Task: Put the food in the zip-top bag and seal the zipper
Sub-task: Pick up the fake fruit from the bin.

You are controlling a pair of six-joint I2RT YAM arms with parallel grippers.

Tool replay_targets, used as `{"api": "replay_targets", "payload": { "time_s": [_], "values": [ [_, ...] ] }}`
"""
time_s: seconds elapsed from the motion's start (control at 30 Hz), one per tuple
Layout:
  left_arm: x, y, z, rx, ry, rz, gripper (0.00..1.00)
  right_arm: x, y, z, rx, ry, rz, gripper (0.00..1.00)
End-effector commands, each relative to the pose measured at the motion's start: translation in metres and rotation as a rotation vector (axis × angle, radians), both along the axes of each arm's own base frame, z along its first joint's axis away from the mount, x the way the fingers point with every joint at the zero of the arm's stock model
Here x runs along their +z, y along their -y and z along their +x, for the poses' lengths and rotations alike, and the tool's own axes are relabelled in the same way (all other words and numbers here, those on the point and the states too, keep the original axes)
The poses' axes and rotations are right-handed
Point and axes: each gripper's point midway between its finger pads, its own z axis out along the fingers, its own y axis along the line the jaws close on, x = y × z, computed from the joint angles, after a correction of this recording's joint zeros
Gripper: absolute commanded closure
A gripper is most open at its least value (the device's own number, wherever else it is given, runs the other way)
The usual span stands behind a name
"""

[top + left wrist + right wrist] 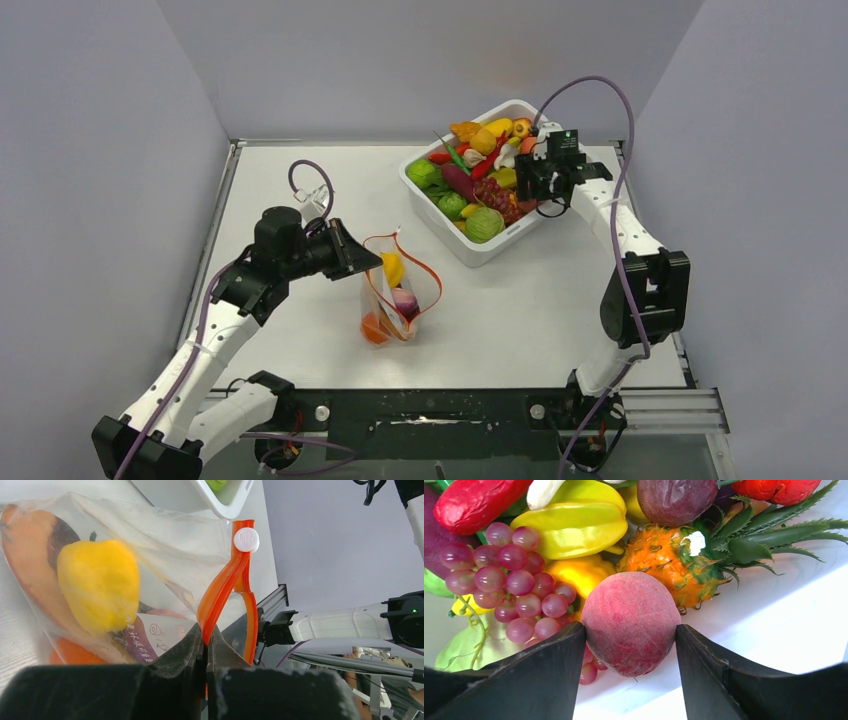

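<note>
The clear zip-top bag (395, 300) stands on the table, mouth up and open. Inside are a yellow pepper (100, 582), an orange piece (375, 328) and a purple piece (405, 300). My left gripper (206, 640) is shut on the orange-red zipper (225, 587) at the bag's left rim, below the white slider (246, 539). My right gripper (630, 627) is down in the white tub (470, 250) of food, and both fingertips press the sides of a fuzzy red peach (630, 605).
Around the peach lie pink grapes (509, 580), a yellow star fruit (574, 525), an orange spiky fruit (659, 555) and green leaves (769, 535). The tub's white inner wall (784, 630) is just right of the peach. Grey walls enclose the table.
</note>
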Motion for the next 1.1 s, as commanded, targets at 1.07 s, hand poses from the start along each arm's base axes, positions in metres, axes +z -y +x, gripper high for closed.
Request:
{"api": "replay_targets", "payload": {
  "time_s": [1.07],
  "values": [
    [0.028, 0.004, 0.024, 0.026, 0.116, -0.018, 1.0, 0.178, -0.13, -0.178, 0.403, 0.34, 0.441, 0.66]
  ]
}}
